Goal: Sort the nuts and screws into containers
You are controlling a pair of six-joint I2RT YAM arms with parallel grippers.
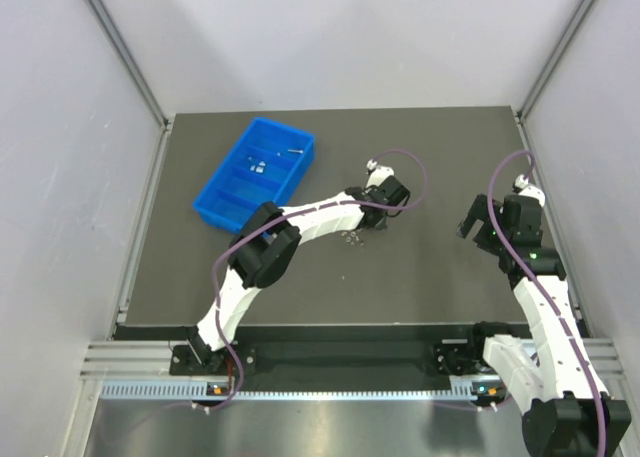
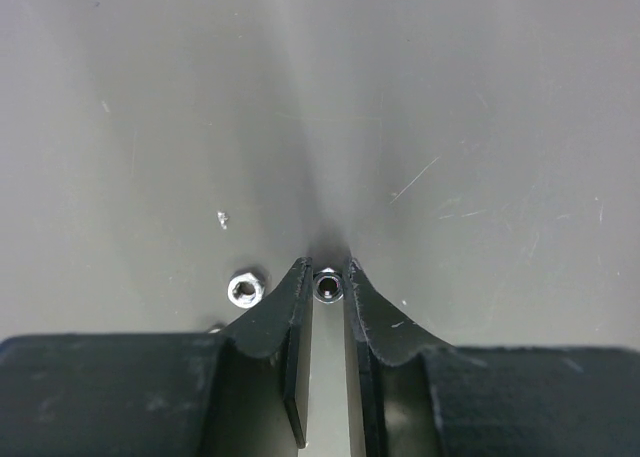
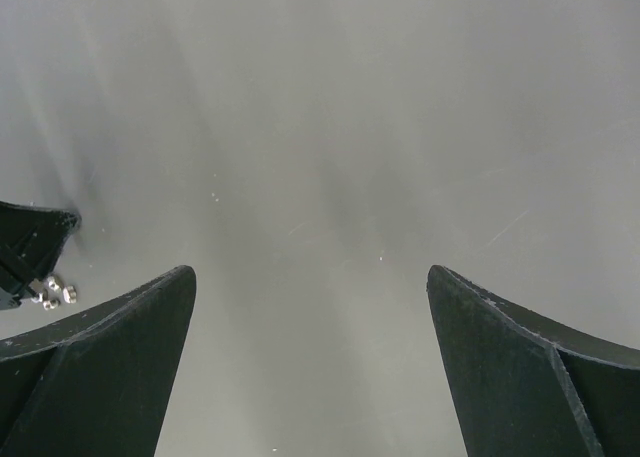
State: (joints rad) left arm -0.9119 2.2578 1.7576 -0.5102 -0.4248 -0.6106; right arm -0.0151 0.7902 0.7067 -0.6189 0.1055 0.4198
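Note:
The blue tray (image 1: 228, 205) lies at the back left of the mat, with a few small silver pieces in its far compartments. My left gripper (image 1: 374, 227) is down at the mat in the middle. In the left wrist view its jaws (image 2: 328, 282) stand nearly together, pinching a small silver nut (image 2: 328, 286) at the tips. A second nut (image 2: 245, 289) lies just left of the left finger. A small cluster of loose pieces (image 1: 352, 239) lies beside it. My right gripper (image 1: 470, 227) is open and empty, held above the mat at the right.
The right wrist view shows bare grey mat between its wide fingers (image 3: 110, 357), with the loose pieces (image 3: 55, 292) and the left gripper's tip (image 3: 30, 247) at the far left. Grey walls enclose the mat on three sides.

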